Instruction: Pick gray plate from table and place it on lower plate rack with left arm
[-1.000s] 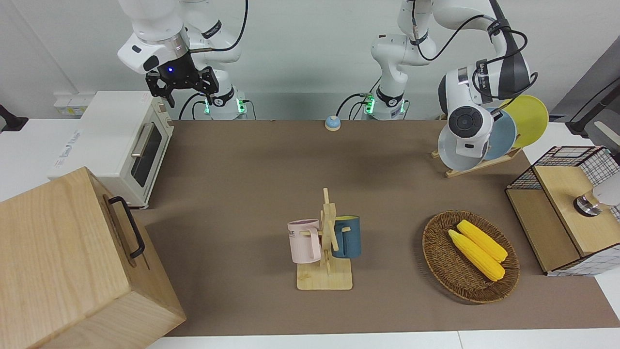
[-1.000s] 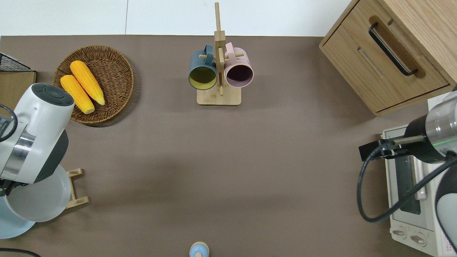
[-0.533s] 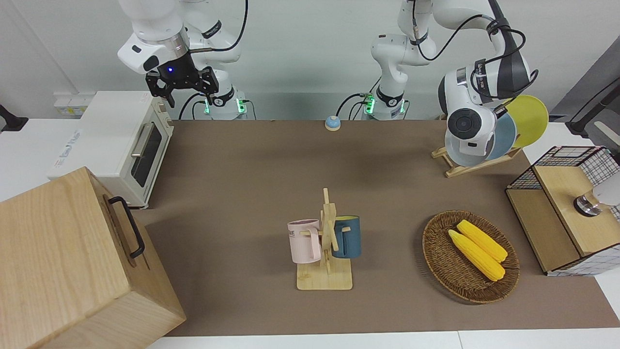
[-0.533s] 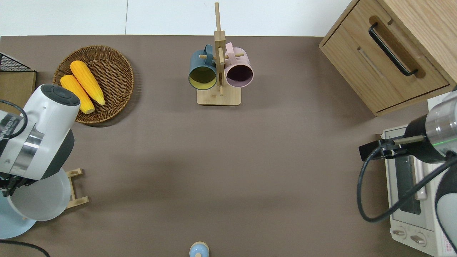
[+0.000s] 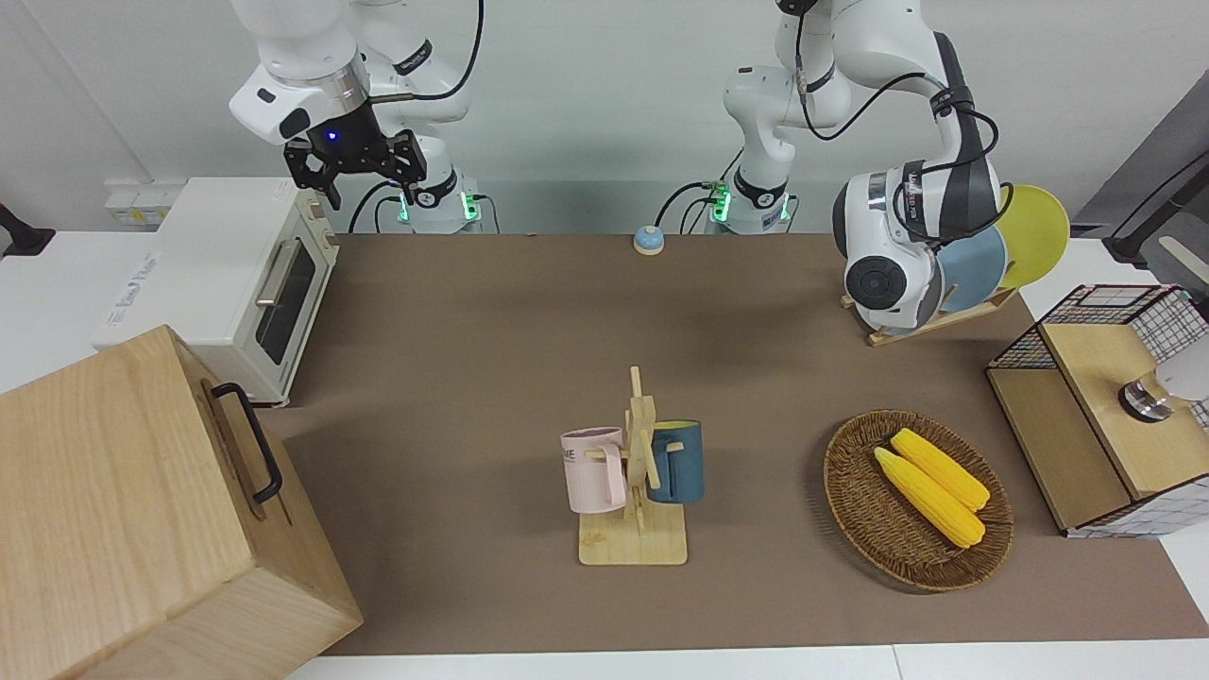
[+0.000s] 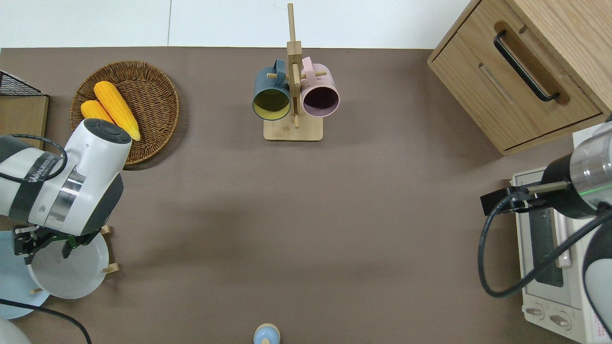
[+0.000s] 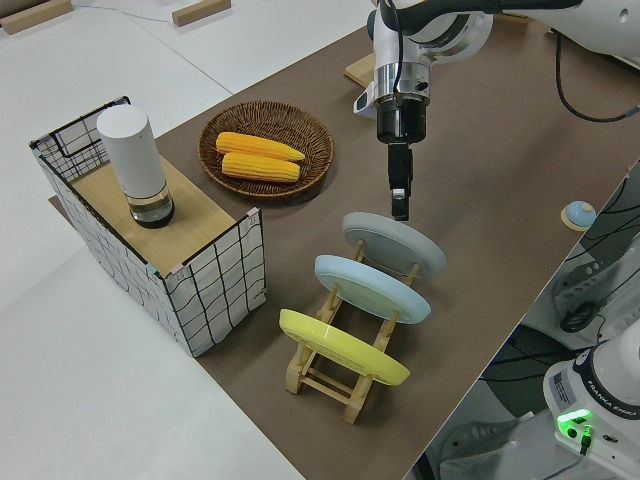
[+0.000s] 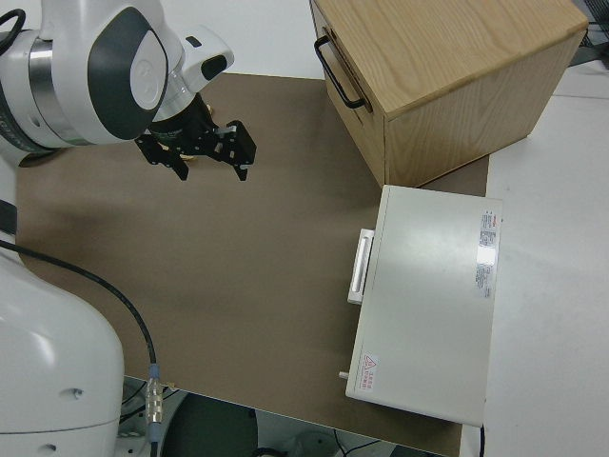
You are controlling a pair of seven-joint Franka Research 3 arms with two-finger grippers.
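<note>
The right gripper [image 8: 202,160] is sitting parked, its fingers spread.

At the left arm's end of the long brown table [image 6: 306,215], the small light-wood lower plate rack [image 7: 318,375] is carrying three plates on edge. A round yellow plate [image 7: 343,347] is leaning in the slot farthest from the robots, and a deeper blue plate [image 7: 372,288] is leaning in the middle slot. The round pale gray plate [image 7: 395,247] is tilting in the slot nearest the robots, its lower edge down between the dowels.

The left gripper [image 7: 400,208] is hanging strongly tilted right over that gray plate's upper rim. In the overhead view its fingers are standing wide apart, gripping nothing, though whether the tips are touching the rim or just clearing it cannot be told.

So the placing step appears to be finishing. The plate seems to be resting on the rack by its own weight. The next move is calling for a straight lift clear of the rim, without nudging the plate sideways against its neighbour.

Farther out, a round woven wicker basket [image 7: 318,135] is holding two yellow corn cobs [image 7: 258,160], well apart from the rack.
</note>
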